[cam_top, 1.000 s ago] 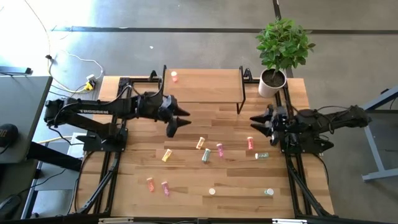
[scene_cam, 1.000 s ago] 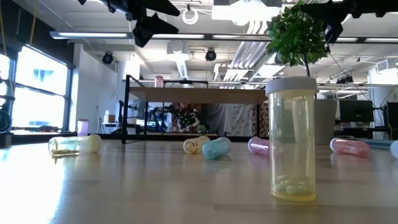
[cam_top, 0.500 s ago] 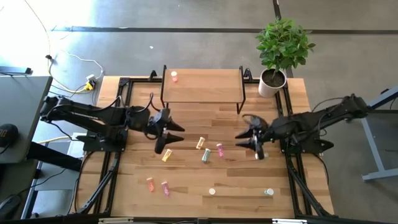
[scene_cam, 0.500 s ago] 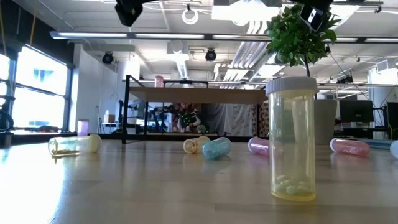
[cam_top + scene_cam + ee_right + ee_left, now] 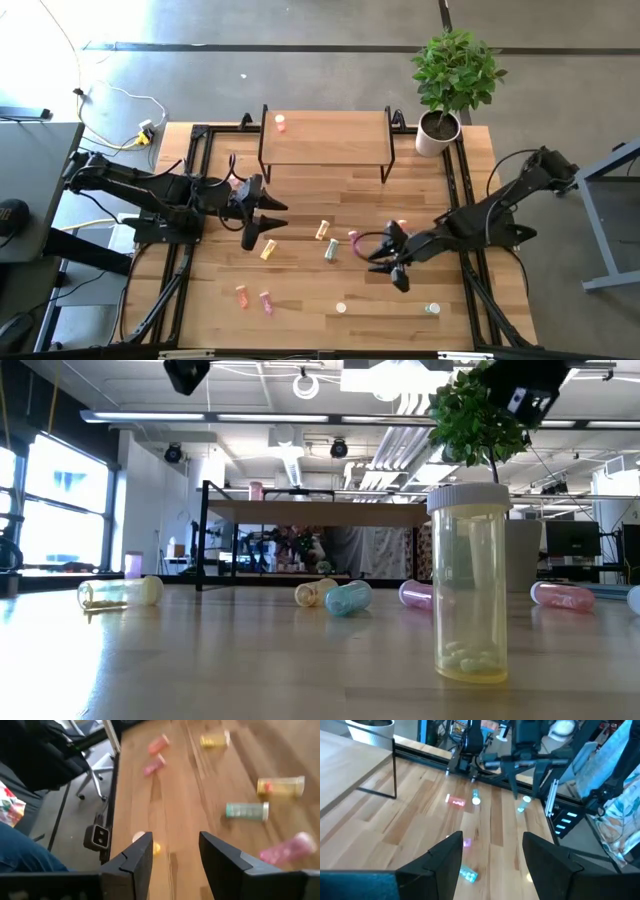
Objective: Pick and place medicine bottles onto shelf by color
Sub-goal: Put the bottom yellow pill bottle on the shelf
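1. we're in the reach phase, as we judge it: both arms hang over the table [image 5: 300, 195] with nothing in their fingers, and almost every bottle is on the wood rather than on the shelf [image 5: 325, 138].
2. over on the left, the left gripper [image 5: 262, 222] hovers above the yellow bottle [image 5: 268, 250], jaws spread and empty. that bottle lies on its side just beside the fingertips, so we'd call it the likely pick: come down, line up across its body, then close.
3. nearer the front edge, a red-orange bottle [image 5: 241, 295] and a pink bottle [image 5: 266, 302] lie close together.
4. mid-table we have another yellow one [image 5: 322, 230], a pale green bottle [image 5: 331, 250] and a pink one [image 5: 353, 240], all tipped over.
5. up on the shelf, one pink bottle [image 5: 280, 123] stands at its left end, the only one placed so far.
6. on the right, the right gripper [image 5: 386, 263] hangs high over bare wood, jaws spread, holding nothing.
7. the clear yellow bottle [image 5: 467, 580] standing close in the low view holds a few pale pills at the bottom; the others' contents we can't make out.
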Available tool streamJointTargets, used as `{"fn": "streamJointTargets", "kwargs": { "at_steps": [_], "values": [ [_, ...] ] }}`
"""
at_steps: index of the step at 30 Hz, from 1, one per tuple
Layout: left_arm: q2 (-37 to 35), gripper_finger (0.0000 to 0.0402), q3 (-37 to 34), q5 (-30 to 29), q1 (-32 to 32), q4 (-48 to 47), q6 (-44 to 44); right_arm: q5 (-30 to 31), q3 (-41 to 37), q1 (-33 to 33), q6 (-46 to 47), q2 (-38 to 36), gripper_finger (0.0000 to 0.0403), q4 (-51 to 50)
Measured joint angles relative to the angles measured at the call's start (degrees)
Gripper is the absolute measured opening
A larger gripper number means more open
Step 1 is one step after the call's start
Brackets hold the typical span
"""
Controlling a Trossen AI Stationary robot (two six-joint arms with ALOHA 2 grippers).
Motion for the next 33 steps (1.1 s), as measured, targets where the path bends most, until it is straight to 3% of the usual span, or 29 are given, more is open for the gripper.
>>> {"fn": "streamJointTargets", "kwargs": {
  "at_steps": [8, 17, 27, 33],
  "values": [
    [0.0, 0.0195, 0.0, 0.0, -0.9, -3.1, -1.2, -1.6, 0.0, 0.0, 4.9, 7.0, 0.0161, 5.7],
    [0.1, 0.0195, 0.0, 0.0, -0.9, -5.0, -1.8, -4.3, 0.0, 0.9, -0.9, 16.2, 0.0218, 20.4],
    [0.1, 0.0195, 0.0, 0.0, -0.9, -5.7, -1.5, -3.8, 0.0, 4.3, -4.6, 25.2, 0.022, 33.4],
    [0.1, 0.0195, 0.0, 0.0, -0.9, -5.7, -1.3, -0.8, 0.0, 5.3, -7.6, 27.9, 0.022, 36.0]
  ]
}}
